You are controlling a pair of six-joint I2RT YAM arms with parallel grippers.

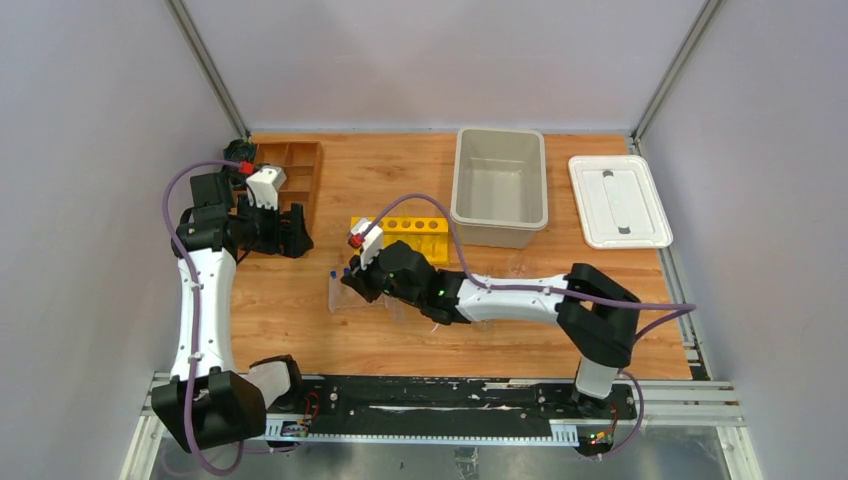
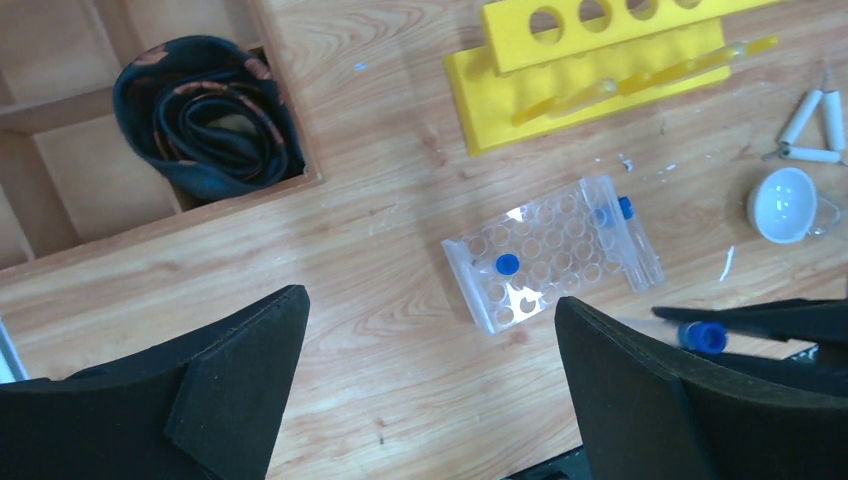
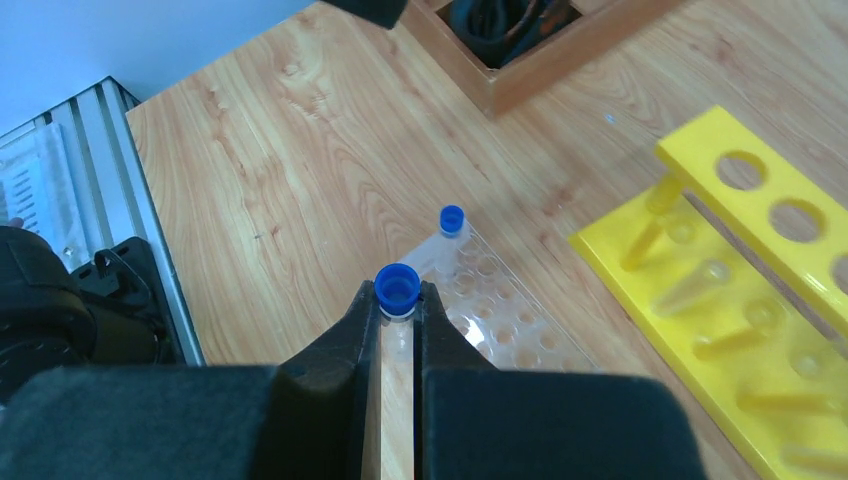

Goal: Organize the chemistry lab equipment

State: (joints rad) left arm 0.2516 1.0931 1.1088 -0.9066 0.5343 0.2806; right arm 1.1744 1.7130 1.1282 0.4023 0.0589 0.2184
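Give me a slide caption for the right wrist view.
Right claw shut on a thin clear blue-capped tube near the clear plastic rack.

The tube point(image 3: 397, 290) has a blue cap, the rack point(image 2: 545, 262) is clear, the bowl point(image 2: 783, 203) is white, the stand point(image 2: 560, 85) is yellow.

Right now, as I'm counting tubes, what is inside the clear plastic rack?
The clear plastic rack shows two blue-capped tubes; most holes look empty. From above, the right gripper, shut on another tube, covers part of it.
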